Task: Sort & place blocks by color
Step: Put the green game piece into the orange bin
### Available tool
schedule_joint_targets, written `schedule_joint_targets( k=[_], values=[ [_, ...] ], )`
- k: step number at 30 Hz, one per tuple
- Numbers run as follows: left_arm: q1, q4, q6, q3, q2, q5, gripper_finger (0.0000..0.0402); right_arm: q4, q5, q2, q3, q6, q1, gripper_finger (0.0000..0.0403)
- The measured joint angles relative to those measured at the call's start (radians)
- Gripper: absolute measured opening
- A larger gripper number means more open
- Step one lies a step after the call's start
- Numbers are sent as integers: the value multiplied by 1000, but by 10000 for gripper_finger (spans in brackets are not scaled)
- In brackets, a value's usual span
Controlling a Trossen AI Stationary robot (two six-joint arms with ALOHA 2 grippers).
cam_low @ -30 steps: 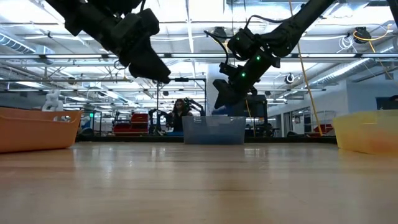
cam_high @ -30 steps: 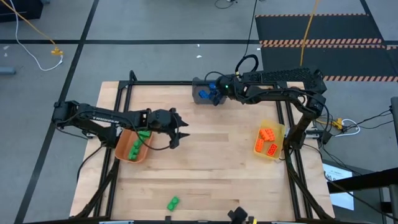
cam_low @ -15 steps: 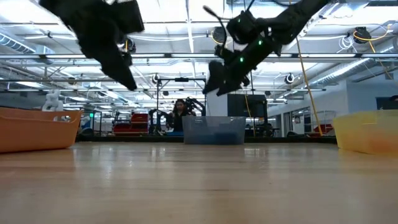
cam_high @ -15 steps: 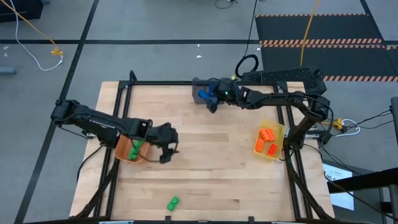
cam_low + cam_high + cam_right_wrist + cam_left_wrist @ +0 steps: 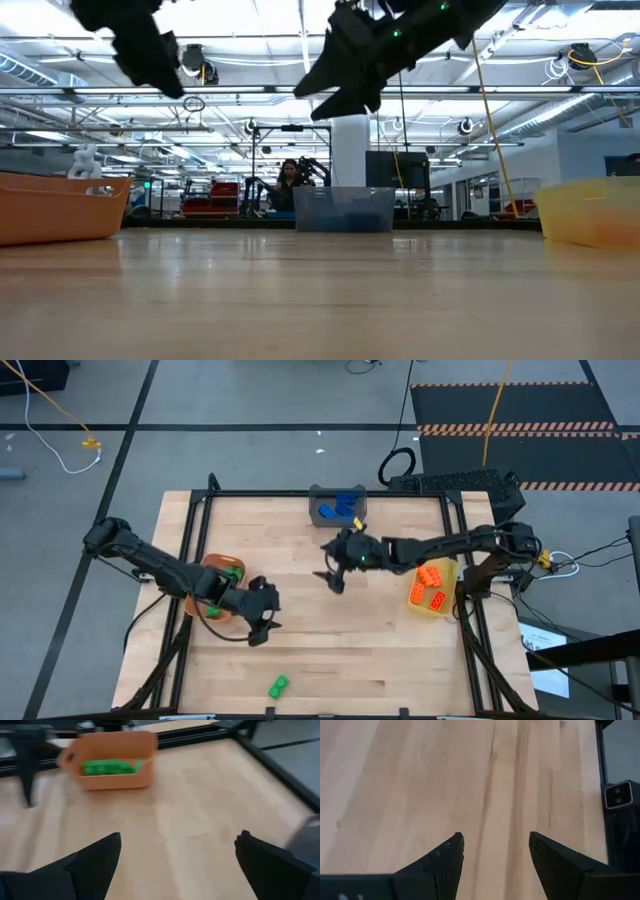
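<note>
From above, the pale wooden plank table (image 5: 330, 650) carries a lone green studded plastic brick (image 5: 278, 686) near its front edge. More green bricks (image 5: 226, 573) lie in the orange plastic bin (image 5: 213, 564), blue bricks (image 5: 346, 506) in the grey bin (image 5: 322, 512), and orange bricks (image 5: 432, 577) in the yellow bin (image 5: 444, 566).

At table height, a person (image 5: 290, 182) sits in the bright hall behind.

The left gripper (image 5: 495, 842) and the right gripper (image 5: 177, 840) both stand wide and empty above bare wood.

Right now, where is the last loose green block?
In the high view, the green block lies alone near the table's front edge, below the left hand, outside the orange bin.
</note>
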Motion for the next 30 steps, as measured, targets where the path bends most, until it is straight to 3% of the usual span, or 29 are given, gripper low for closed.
schedule_joint_targets(
  k=[7, 16, 23, 30],
  values=[
    [-85, -16, -181, 0, 17, -32, 223, 1, 3, 0, -6, 39, 119, 372],
    [-218, 52, -400, 0, 20, -77, 223, 96, 72, 0, -133, 115, 203, 372],
    [-275, 214, -479, 1, 116, -93, 223, 118, 72, 0, -158, 198, 238, 373],
    [-313, 224, -539, 48, 233, -93, 223, 130, 72, 0, -158, 235, 314, 373]
  ],
)
